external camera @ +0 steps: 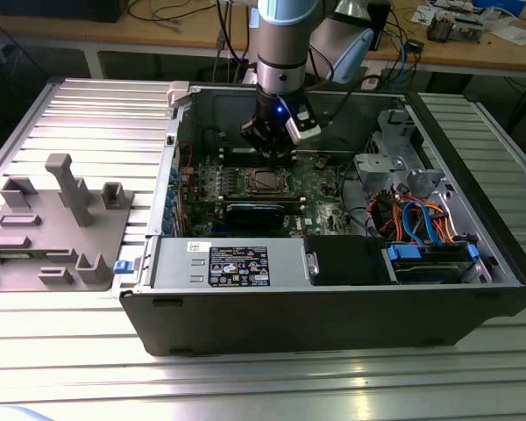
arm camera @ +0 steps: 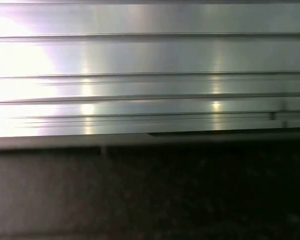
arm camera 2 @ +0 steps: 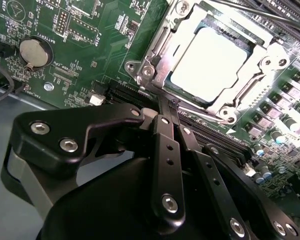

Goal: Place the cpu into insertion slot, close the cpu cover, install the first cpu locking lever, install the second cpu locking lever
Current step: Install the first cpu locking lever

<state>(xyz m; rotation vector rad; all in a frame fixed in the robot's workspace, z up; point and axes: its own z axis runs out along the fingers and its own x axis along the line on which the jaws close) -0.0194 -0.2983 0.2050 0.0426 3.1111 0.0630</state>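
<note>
Arm: reaches down from above into the open computer case (external camera: 333,289), which lies on its side on the ribbed metal table (external camera: 70,368).
Hand (arm camera 2: 166,107): fingers brought together with nothing between them, tips right at the far edge of the socket in the exterior view; judged a pressing or hooking posture for a lever, not a grasp.
Cpu (arm camera 2: 210,62): silver-grey top, lying flat in the insertion slot (external camera: 261,181) on the green motherboard (arm camera 2: 80,55); seated, so the placing step looks done.
Cpu cover (arm camera 2: 157,45): metal frame folded down around the chip, whose top shows through its window; appears closed.
Locking levers: thin metal rods run along the socket's edges; whether either is latched cannot be told.
Coin battery (arm camera 2: 32,52): on the board, well apart from the socket, untouched.
Grey fixture tray (external camera: 53,228): on the table at the exterior view's left, outside the case, carrying upright holders; likely a parts stand kept clear of the work.
Cables (external camera: 421,215): orange and blue bundle inside the case at the exterior view's right, away from the hand.
</note>
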